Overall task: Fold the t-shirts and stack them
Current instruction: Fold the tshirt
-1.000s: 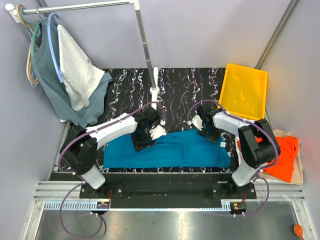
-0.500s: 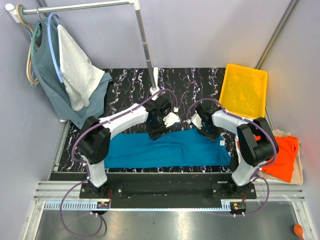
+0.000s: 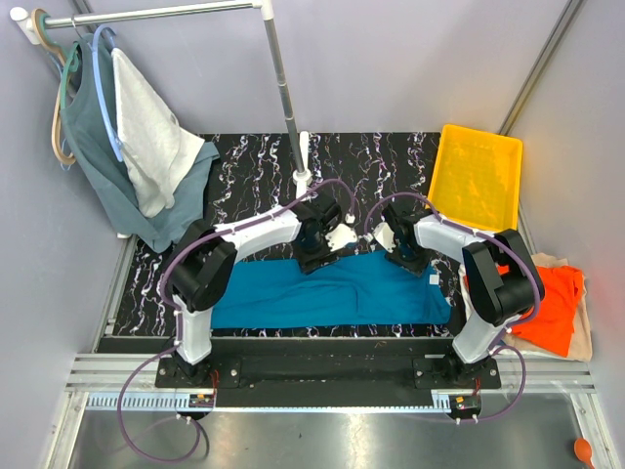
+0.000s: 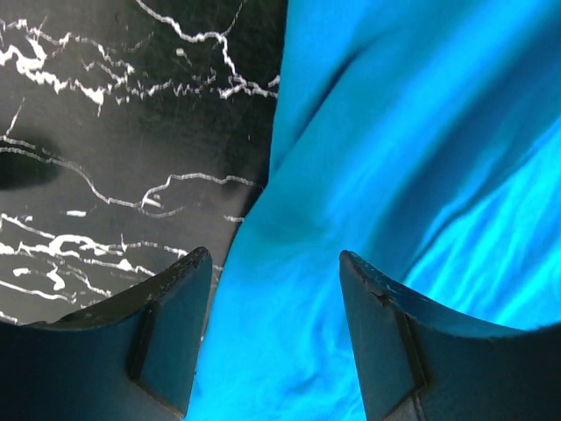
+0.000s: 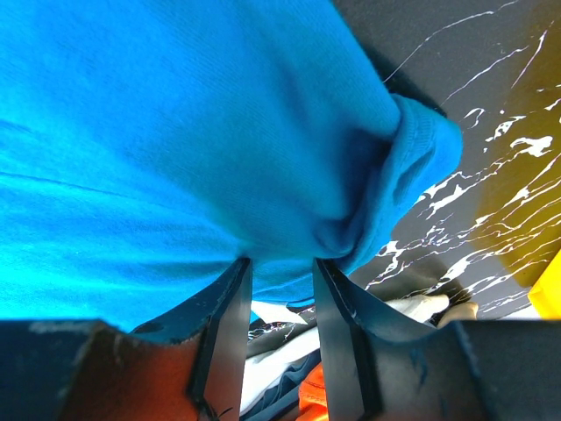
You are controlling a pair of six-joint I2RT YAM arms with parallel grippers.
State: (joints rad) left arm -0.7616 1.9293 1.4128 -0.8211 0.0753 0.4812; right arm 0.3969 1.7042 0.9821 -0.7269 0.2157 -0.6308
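Black marbled mat point(image 3: 244, 166) covers the table, and the teal shirt point(image 3: 332, 298) lies along its near edge as a long flat band, running from in front of the left arm across to the right arm's base. At the far left corner a grey-green top point(image 3: 93, 156) and a white cloth point(image 3: 146, 137) hang from a rail, their hems draped onto the mat. A yellow tray point(image 3: 479, 181) sits at the far right corner. Off the mat's right edge, beside the right arm, the orange shirt point(image 3: 557, 308) lies crumpled on what seems to be the cream shirt point(image 3: 584, 337), though only a strip of that shows. The left gripper point(image 3: 314, 256) is at the teal band's far edge near the middle; in its wrist view the left gripper point(image 4: 276, 324) has its jaws spread wide, straddling the edge of the teal shirt point(image 4: 421, 175) with bare mat to one side. The right gripper point(image 3: 405, 259) is at the band's far right corner, and in its wrist view the right gripper point(image 5: 280, 272) has its jaws parted at the edge of the teal shirt point(image 5: 175, 132), pinching nothing.
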